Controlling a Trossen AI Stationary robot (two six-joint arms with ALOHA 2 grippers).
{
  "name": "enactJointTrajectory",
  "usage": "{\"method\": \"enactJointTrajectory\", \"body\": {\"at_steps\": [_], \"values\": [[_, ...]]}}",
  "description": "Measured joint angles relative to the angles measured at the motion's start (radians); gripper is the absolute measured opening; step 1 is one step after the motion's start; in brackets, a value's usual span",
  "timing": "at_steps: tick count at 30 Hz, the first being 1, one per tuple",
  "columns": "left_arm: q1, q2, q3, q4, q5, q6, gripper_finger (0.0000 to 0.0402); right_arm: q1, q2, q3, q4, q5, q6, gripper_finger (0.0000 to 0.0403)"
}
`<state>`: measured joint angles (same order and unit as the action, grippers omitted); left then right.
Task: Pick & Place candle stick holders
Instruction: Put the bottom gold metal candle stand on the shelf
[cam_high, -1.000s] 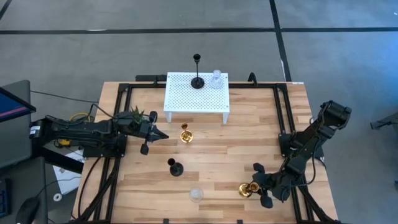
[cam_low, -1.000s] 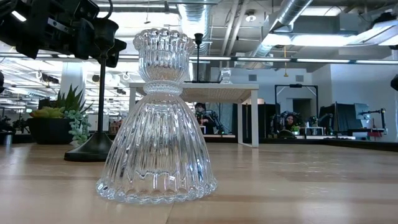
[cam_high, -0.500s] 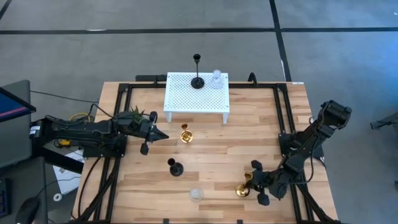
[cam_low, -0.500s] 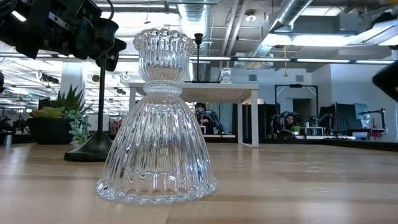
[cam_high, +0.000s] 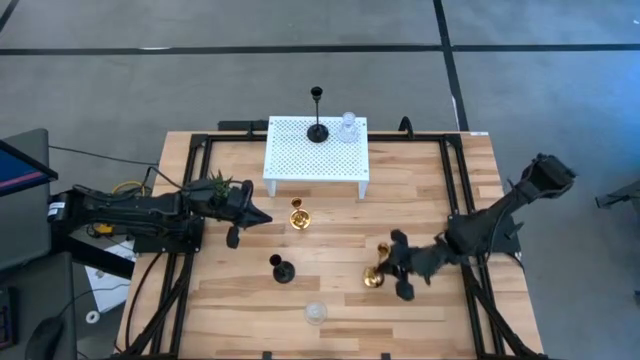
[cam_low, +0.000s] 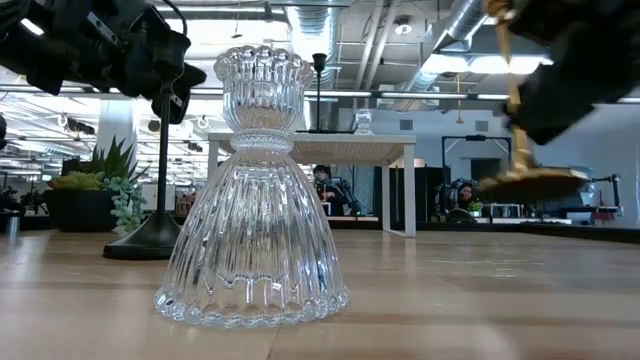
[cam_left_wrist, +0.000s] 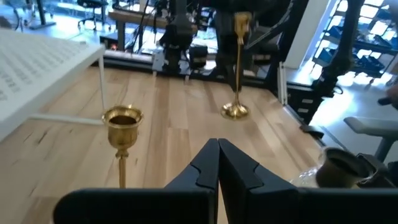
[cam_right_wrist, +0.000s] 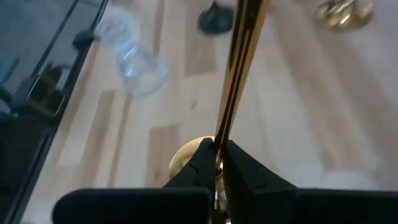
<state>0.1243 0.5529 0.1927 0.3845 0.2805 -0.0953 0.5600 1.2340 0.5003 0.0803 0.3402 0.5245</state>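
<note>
My right gripper (cam_high: 392, 264) is shut on a gold holder (cam_high: 373, 276), lifted at the table's right middle; it also shows in the low view (cam_low: 523, 150). My left gripper (cam_high: 260, 215) is shut and empty at the left, beside a second gold holder (cam_high: 298, 214) that stands on its base. A black holder (cam_high: 283, 270) and a clear glass holder (cam_high: 316, 313) stand on the table nearer the front. Another black holder (cam_high: 317, 128) and another glass holder (cam_high: 347, 127) stand on the white perforated stand (cam_high: 300, 150). My right gripper pinches the gold holder's thin stem (cam_right_wrist: 225, 127) between its two fingers, on the lower part just above the round base (cam_right_wrist: 185, 157). The fingers come from the table's right and lie across the stem. The holder is nearly upright, its base (cam_low: 530, 183) clear of the table.
A small green plant (cam_high: 216, 188) stands by my left arm. The white stand sits at the far middle. Dark frame rails (cam_high: 452, 190) run along the table's left and right sides. Bare wood (cam_high: 400, 215) lies between the stand and my right gripper.
My right gripper has gone up and toward the table's left and far side, carrying the gold holder from the near right corner. The holder has been lifted clear of the table and now shows in the low view.
</note>
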Motion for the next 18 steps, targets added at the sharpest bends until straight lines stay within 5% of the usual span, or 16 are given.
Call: {"method": "enactJointTrajectory", "body": {"at_steps": [8,18], "values": [[0.0,0.145,0.101,0.006,-0.081,-0.034,0.0004,-0.237,-0.041,0.088,-0.138,-0.14,-0.167,0.0],[-0.007,0.359,0.334,0.024,-0.025,0.062,0.0004,-0.429,-0.035,0.252,-0.219,-0.299,-0.411,0.0]]}}
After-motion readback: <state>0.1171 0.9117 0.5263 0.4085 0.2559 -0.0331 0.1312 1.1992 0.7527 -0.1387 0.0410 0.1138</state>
